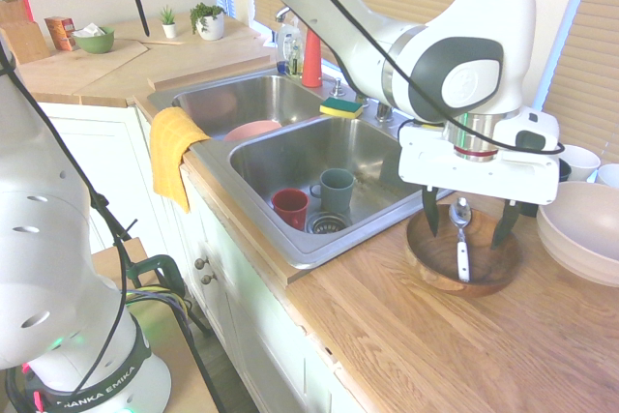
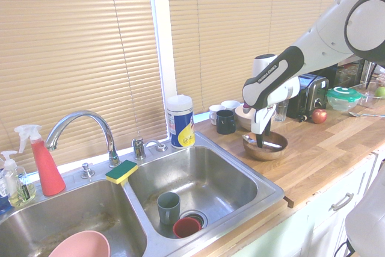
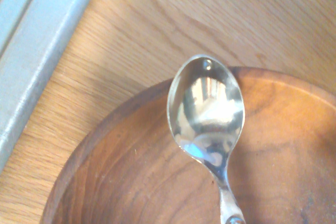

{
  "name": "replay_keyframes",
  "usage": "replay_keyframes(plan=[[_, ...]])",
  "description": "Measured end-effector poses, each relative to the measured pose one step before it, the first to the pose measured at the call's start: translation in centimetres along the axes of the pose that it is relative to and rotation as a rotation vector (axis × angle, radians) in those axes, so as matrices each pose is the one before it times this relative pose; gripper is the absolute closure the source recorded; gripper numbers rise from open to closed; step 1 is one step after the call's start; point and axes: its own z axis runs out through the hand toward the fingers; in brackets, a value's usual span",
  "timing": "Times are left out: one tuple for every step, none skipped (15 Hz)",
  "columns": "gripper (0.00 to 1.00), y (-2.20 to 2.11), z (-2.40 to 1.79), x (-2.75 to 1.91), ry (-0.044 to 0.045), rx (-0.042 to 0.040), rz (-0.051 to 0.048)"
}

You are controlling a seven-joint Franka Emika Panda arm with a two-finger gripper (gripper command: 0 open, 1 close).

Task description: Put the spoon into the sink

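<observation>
Shiny spoon (image 3: 206,109), white-handled, lies in wooden bowl (image 1: 462,275).

Right of centre in your frame, the gripper (image 2: 260,141) points down into the wooden bowl (image 2: 265,147) on the counter (image 2: 313,161), and the spoon (image 2: 260,142) lies across that bowl. The fingers are spread wide apart. The sink (image 2: 204,188) fills the lower middle, holding a green mug (image 2: 168,207) and a red cup (image 2: 187,227) beside the drain. A yellow-green sponge (image 2: 121,171) sits on the divider, below the faucet (image 2: 81,133).
</observation>
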Motion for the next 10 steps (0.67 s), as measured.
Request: replay_keyframes(plan=[[1.0,0.055,0.005,0.001,-0.00021,0.00062,0.00092],[1.0,0.121,0.016,0.0,-0.00047,0.00092,0.00013],[1.0,0.126,0.022,-0.004,-0.00055,0.00117,-0.00077],[1.0,0.095,0.045,-0.025,-0.00083,0.00135,-0.00112],[1.0,0.077,0.053,-0.03,-0.00033,0.00121,-0.00239],[1.0,0.01,0.07,-0.049,-0.0002,0.00048,-0.00295],[1.0,0.015,0.169,-0.119,-0.00001,0.00061,-0.00335],[1.0,0.025,0.299,-0.206,0.00077,0.00111,-0.00294],[1.0,0.033,0.327,-0.233,-0.00229,0.00089,-0.00146],[1.0,0.104,0.219,-0.154,-0.00229,0.0021,0.00084]])
